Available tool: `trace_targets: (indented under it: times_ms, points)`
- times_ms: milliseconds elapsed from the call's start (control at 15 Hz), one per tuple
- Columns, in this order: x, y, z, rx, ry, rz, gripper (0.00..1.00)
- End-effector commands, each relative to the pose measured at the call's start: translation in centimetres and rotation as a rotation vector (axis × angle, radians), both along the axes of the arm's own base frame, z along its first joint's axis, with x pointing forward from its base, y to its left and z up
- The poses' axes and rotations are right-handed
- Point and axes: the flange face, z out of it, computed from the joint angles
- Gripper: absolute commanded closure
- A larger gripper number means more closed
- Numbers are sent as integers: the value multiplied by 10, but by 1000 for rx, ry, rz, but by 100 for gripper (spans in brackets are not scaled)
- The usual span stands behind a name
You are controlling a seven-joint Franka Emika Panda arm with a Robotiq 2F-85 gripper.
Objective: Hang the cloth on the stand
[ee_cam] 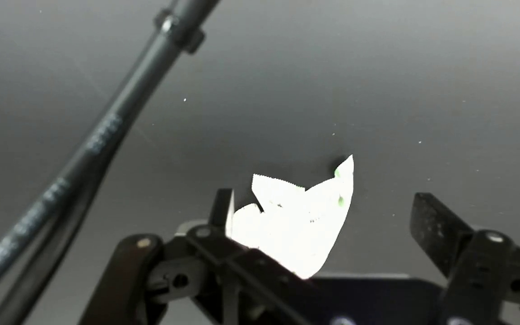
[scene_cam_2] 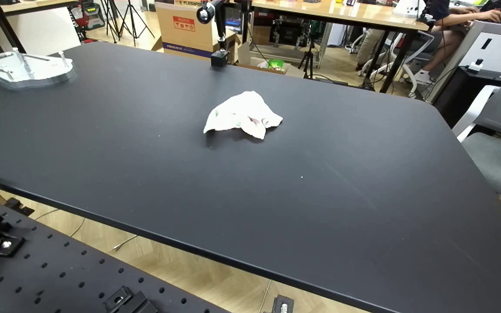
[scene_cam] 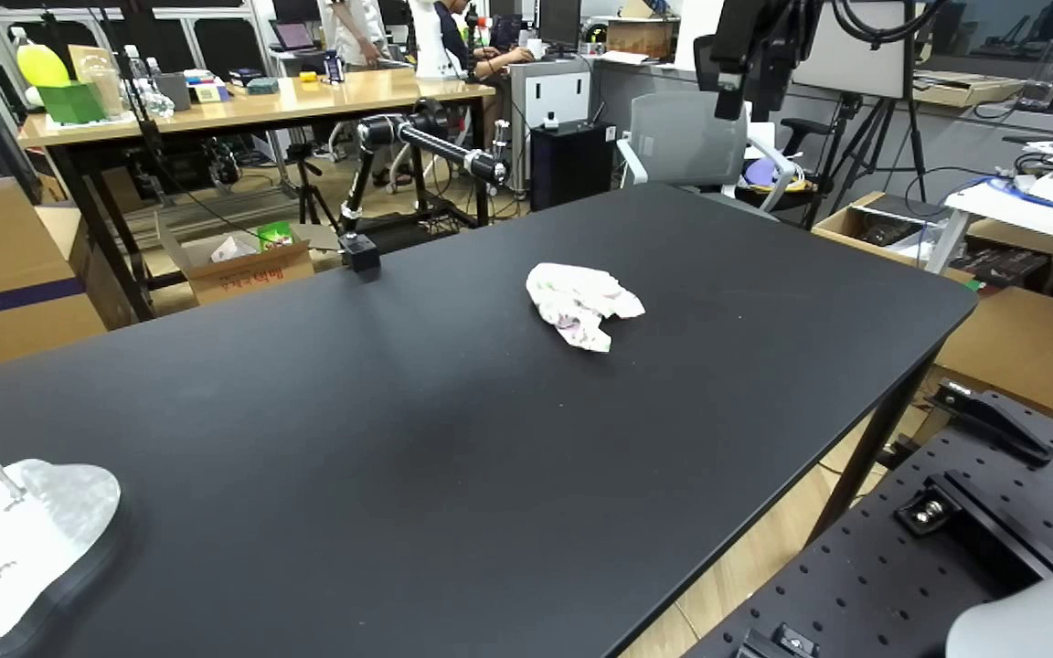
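Pincer is being held spread and empty above the counter. Centring over the crumpled printed cloth, then deep pinching, is being called for.

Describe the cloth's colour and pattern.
White cloth with small green and pinkish marks, clearest in an exterior view.

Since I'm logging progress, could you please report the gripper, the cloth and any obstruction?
Gripper open, empty. Cloth crumpled on black table, not yet hung. Nothing visibly blocking it.

Tabletop lies open all around the cloth; the pegged stand sits well apart.
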Motion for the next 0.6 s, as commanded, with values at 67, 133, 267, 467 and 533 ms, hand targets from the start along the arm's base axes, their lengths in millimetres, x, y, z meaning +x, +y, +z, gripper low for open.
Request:
trace_targets:
  times_ms: [67, 133, 267, 467, 533]
  points:
    - [36, -1, -50, -86, -52, 58, 0]
    - [44, 1, -64, -96, -52, 71, 0]
    - [56, 7, -95, -96, -30, 105, 0]
    - [72, 20, -138, -94, 20, 179, 0]
    - [76, 23, -149, -93, 37, 200, 0]
